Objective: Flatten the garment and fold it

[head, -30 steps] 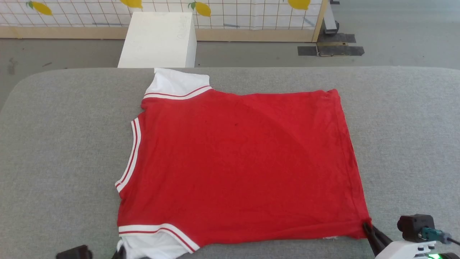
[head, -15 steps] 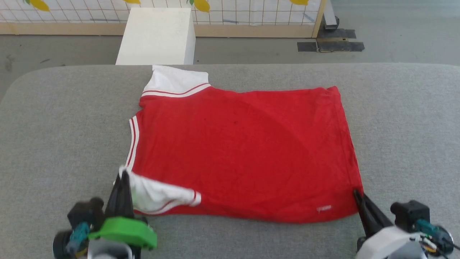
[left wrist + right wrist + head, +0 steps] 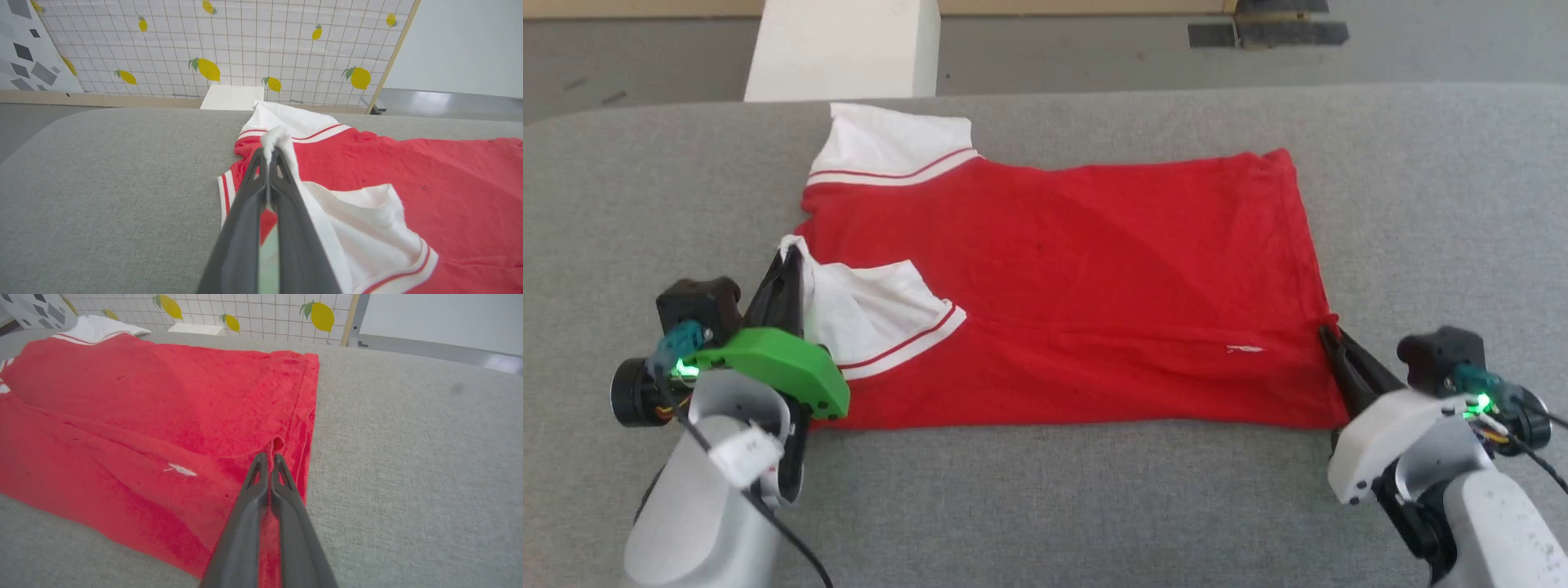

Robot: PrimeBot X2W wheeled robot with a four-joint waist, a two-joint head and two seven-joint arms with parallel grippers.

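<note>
Your shirt (image 3: 1094, 245) sits mid-frame on the grey pad (image 3: 1045, 506), its near edge lifted and folded over itself. The left gripper (image 3: 786, 255) is pinched tight on the white sleeve (image 3: 866, 310) at centre left, and the right gripper (image 3: 1327, 333) is clamped on the shirt's right edge. Heads up: those are small pinches on thin fabric, so uneven pulls could slip a corner or skew the fold.

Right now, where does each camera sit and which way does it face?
Head view: on the head, facing forward and down at the garment on the table; left gripper lower left, right gripper lower right, forearms.
Left wrist view: on that wrist, along its shut fingers pinching the near white sleeve, toward the lemon screen.
Right wrist view: likewise, shut fingers on the garment's red corner, facing that screen.
Wrist views share the far sleeve.
</note>
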